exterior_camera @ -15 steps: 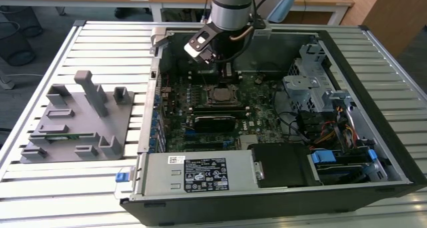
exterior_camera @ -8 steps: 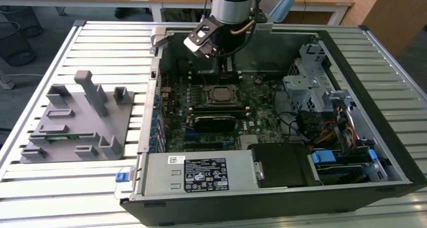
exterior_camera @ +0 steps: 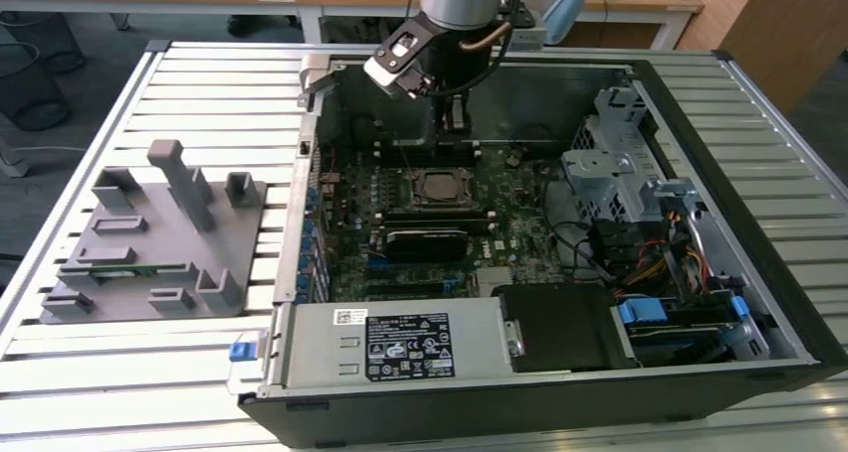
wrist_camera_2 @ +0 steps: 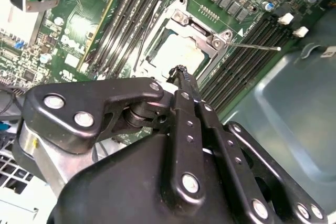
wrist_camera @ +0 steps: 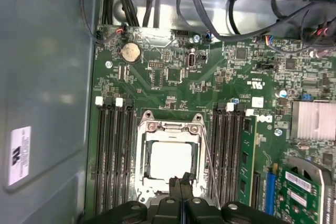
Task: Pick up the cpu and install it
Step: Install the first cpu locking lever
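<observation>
First wrist view had the cpu (wrist_camera: 170, 160) lying inside the open socket frame (wrist_camera: 148, 127) on the motherboard (wrist_camera: 173, 77), between the two banks of memory slots (wrist_camera: 113, 145). The gripper (wrist_camera: 181, 181) hung right over one edge of the chip, fingers pinched together with nothing between them. Honestly the trick at this stage was staying dead vertical and gentle, since any sideways nudge could've skewed the chip in its seat. I couldn't really tell if the tips were touching it or sitting just above.
</observation>
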